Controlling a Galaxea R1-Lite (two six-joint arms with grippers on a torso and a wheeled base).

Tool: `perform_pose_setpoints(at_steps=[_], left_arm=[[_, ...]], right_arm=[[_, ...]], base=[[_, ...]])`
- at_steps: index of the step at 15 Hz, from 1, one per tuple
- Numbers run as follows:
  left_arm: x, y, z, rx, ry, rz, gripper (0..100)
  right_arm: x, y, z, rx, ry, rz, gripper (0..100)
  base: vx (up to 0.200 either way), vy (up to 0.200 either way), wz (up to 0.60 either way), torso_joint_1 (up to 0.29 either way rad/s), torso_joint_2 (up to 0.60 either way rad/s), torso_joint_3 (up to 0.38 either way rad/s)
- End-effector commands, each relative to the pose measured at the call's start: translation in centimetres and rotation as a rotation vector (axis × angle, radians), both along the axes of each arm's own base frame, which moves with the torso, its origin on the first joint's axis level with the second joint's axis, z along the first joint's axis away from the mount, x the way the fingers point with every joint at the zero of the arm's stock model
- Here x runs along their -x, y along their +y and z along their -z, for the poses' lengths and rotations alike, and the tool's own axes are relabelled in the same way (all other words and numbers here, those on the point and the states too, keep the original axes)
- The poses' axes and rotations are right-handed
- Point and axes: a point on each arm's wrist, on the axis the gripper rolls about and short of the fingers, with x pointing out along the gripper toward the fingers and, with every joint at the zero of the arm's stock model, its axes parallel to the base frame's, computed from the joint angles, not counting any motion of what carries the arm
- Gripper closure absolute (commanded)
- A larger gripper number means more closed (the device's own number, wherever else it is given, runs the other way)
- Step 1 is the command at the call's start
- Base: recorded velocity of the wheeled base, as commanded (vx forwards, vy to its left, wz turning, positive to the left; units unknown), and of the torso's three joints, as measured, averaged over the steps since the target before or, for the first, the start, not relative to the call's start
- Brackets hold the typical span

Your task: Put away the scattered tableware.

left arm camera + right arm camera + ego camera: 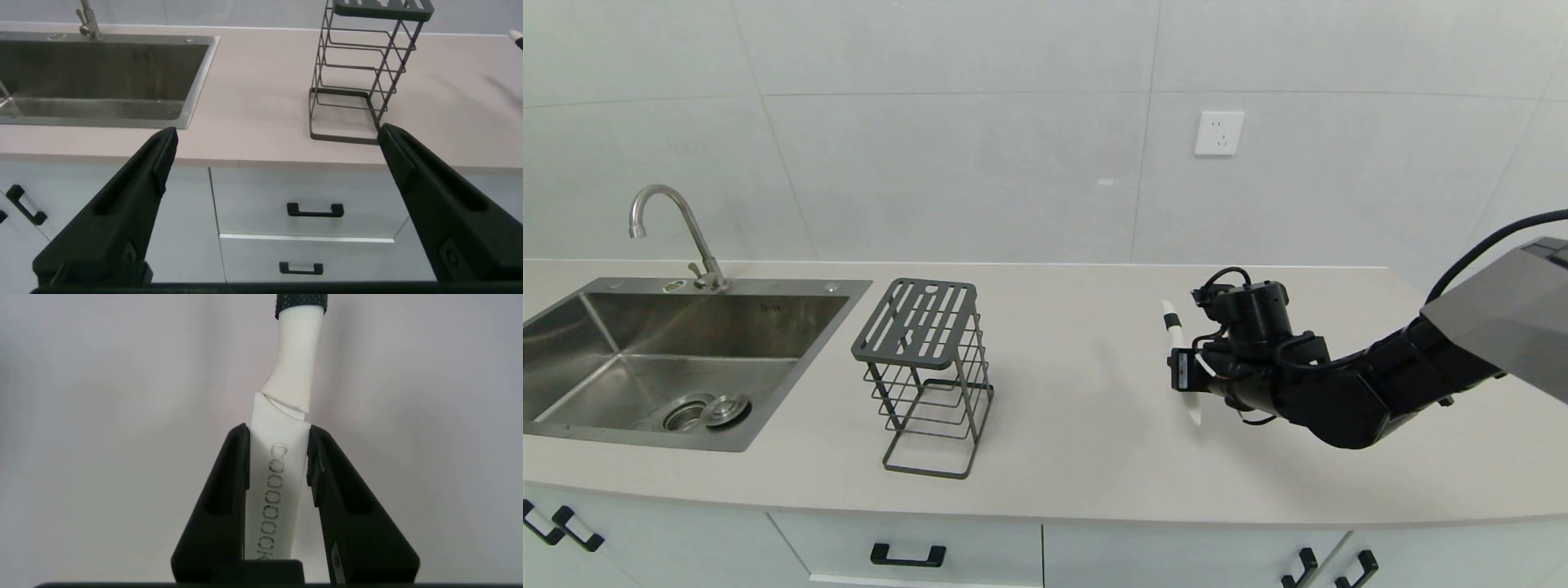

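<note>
Plainly, the right gripper (pixel 278 439) clamps a smooth, slender white knife (pixel 292 371).

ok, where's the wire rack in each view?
Head view: wire rack stands on the counter, right of the sink.
Left wrist view: on the counter, beyond the open left gripper, sink alongside.
Right wrist view: not in it; right gripper holds the knife.
Shared landmark: the sink, in head and left wrist views.

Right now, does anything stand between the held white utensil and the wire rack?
Nothing visible does: the right gripper grips the white utensil, and only bare counter lies between it and the wire rack.
</note>
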Motion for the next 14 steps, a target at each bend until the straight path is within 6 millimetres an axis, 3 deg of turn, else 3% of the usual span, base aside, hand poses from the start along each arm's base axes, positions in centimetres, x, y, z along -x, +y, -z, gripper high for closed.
perform_pose_setpoints(at_steps=[1,7,14], left_arm=[[0.0,0.0,0.0,0.001,0.001,0.000,0],[0.0,0.0,0.0,0.001,0.001,0.002,0],[0.0,0.0,0.0,-0.015,0.000,0.008,0]], right_arm=[[-0.1,0.1,-0.5,-0.018,-0.041,-0.033,100],[0.7,0.2,-1.2,-0.103,-0.275,-0.307,100],[0.3,-2.2,-1.2,-0.041,-0.502,-0.557,100]], base=[[0.000,0.000,0.00,0.000,0.00,0.000],[0.000,0.000,0.00,0.000,0.00,0.000],[0.000,0.000,0.00,0.000,0.00,0.000]])
